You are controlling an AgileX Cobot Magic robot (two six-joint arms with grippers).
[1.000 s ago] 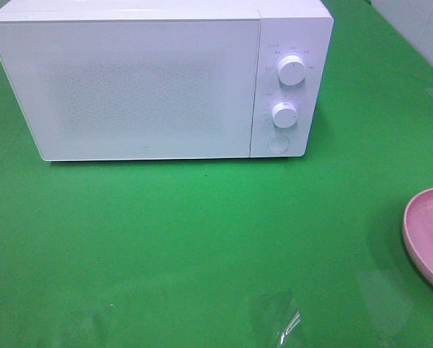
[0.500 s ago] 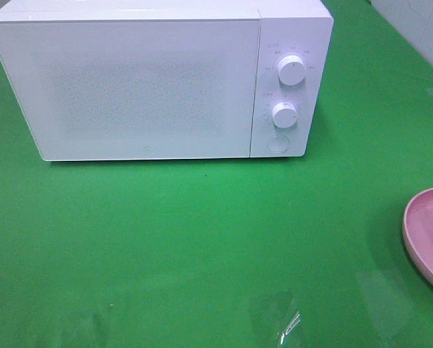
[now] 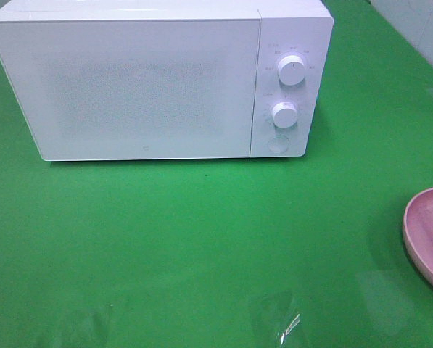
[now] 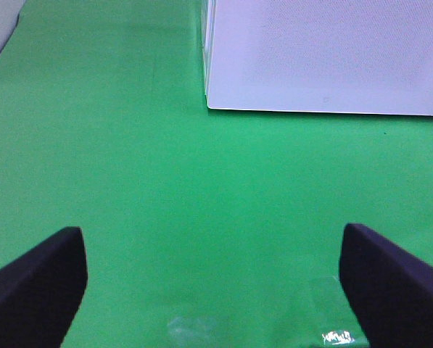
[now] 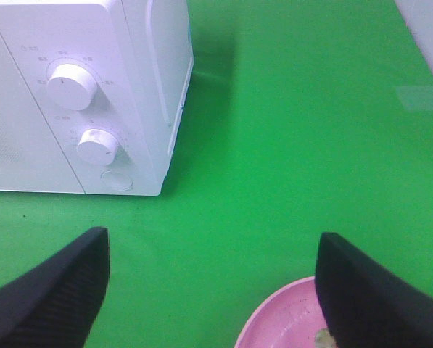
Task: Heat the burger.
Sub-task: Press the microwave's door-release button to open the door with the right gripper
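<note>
1. On the green worktop (image 3: 201, 239), seen from high up, nothing has shifted since the pictures of a moment earlier. The white microwave (image 3: 143, 80) stands with its door shut, and the pink plate (image 3: 413, 225) lies at the same edge of the view, partly cut off.
2. Neither hand shows in the high view; only the wrist views show them.
3. The left hand (image 4: 215, 290) has its fingers spread wide with nothing between them, over bare worktop. The microwave's door corner lies ahead of it, well apart.
4. The right hand (image 5: 212, 293) is likewise spread wide and holds nothing. Ahead of it stands the microwave's control panel with the upper dial (image 5: 71, 85), the lower dial (image 5: 98, 146) and the round button (image 5: 117, 179). The plate's rim lies under the hand, near one finger.
5. Of the burger (image 5: 322, 338) the right wrist view shows only a green-brown sliver, on the plate's floor just beside that finger. A dark red sliver of it also shows at the right edge of the high view, too small to tell more.
6. Only the high view shows the microwave whole.
</note>
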